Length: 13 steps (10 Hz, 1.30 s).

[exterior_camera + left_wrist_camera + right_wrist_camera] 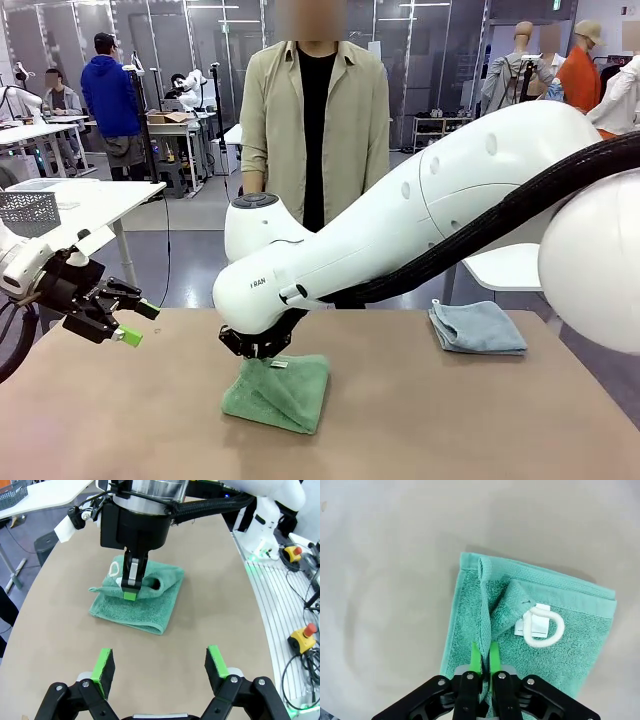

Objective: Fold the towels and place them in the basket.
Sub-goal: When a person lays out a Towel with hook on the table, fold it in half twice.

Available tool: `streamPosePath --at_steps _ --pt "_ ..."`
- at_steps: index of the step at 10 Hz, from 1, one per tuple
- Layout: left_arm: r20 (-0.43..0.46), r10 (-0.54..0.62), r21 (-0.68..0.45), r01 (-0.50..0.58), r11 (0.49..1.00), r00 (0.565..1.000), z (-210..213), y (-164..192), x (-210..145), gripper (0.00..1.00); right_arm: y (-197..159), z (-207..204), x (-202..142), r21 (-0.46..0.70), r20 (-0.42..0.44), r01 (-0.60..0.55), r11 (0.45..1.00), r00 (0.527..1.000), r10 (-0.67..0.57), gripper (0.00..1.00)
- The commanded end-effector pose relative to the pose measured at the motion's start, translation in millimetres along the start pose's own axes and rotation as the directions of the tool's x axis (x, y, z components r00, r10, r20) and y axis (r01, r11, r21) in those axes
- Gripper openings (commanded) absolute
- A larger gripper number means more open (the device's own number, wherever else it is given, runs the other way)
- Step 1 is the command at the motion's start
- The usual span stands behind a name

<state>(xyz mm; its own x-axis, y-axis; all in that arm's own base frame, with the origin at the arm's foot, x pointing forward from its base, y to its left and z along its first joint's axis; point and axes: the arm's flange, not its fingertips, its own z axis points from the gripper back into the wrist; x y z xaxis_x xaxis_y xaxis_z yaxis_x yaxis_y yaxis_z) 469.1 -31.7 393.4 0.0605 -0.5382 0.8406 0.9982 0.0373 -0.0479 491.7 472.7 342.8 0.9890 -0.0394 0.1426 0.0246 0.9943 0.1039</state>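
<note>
R tool pinches green towel edge w/ jaws near-shut, L tool wide, idle; risk: fold springs open if the edge drags on release.

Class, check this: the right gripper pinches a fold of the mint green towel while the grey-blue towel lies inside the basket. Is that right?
Not quite. The right gripper does pinch a fold of the mint green towel, but the front view shows the grey-blue towel lying folded on the table, not in a basket.

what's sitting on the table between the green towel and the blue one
Nothing: bare tabletop lies between the green towel and the blue towel, as the front view shows.
</note>
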Motion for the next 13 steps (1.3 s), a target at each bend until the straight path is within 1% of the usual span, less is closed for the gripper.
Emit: streamPosePath --at_steps 1,2,3,4,5,6,7,8,9,10,11,12,13 --pt "-0.011 0.015 0.000 -0.015 1.000 1.000 2 1 2 0.92 0 -1 -2 0.033 0.025 0.030 0.999 0.999 -0.031 0.28" --pt "-0.011 0.015 0.000 -0.015 1.000 1.000 2 1 2 0.92 0 -1 -3 0.037 0.026 0.029 0.999 0.999 -0.030 0.43" --pt "-0.011 0.015 0.000 -0.015 1.000 1.000 2 1 2 0.92 0 0 -4 0.045 0.027 0.024 0.999 0.999 -0.025 0.47" --pt "-0.011 0.015 0.000 -0.015 1.000 1.000 2 1 2 0.92 -2 4 -6 0.054 0.020 0.022 0.998 1.000 -0.023 0.62" --pt "-0.011 0.015 0.000 -0.015 1.000 1.000 2 1 2 0.92 -6 10 -7 0.055 -0.003 0.027 0.998 1.000 -0.027 0.45" --pt "-0.011 0.015 0.000 -0.015 1.000 1.000 2 1 2 0.92 -15 20 -11 0.032 -0.050 0.021 0.999 0.999 -0.019 0.45" --pt "-0.011 0.015 0.000 -0.015 1.000 1.000 2 1 2 0.92 -30 38 -17 0.030 -0.079 -0.003 1.000 0.997 0.006 0.45" --pt "-0.011 0.015 0.000 -0.015 1.000 1.000 2 1 2 0.92 -50 60 -27 0.029 -0.111 -0.087 0.996 0.990 0.090 0.45" --pt "-0.011 0.015 0.000 -0.015 1.000 1.000 2 1 2 0.92 -73 81 -37 0.034 -0.125 -0.139 0.990 0.982 0.142 0.45" --pt "-0.011 0.015 0.000 -0.015 1.000 1.000 2 1 2 0.92 -96 96 -44 0.019 -0.165 -0.134 0.991 0.977 0.135 0.45" --pt "-0.011 0.015 0.000 -0.015 1.000 1.000 2 1 2 0.92 -119 109 -50 0.022 -0.165 -0.133 0.991 0.977 0.134 0.45" --pt "-0.011 0.015 0.000 -0.015 1.000 1.000 2 1 2 0.92 -138 119 -53 0.026 -0.141 -0.115 0.993 0.983 0.117 0.45" --pt "-0.011 0.015 0.000 -0.015 1.000 1.000 2 1 2 0.92 -155 127 -56 0.031 -0.098 -0.093 0.995 0.991 0.096 0.45"
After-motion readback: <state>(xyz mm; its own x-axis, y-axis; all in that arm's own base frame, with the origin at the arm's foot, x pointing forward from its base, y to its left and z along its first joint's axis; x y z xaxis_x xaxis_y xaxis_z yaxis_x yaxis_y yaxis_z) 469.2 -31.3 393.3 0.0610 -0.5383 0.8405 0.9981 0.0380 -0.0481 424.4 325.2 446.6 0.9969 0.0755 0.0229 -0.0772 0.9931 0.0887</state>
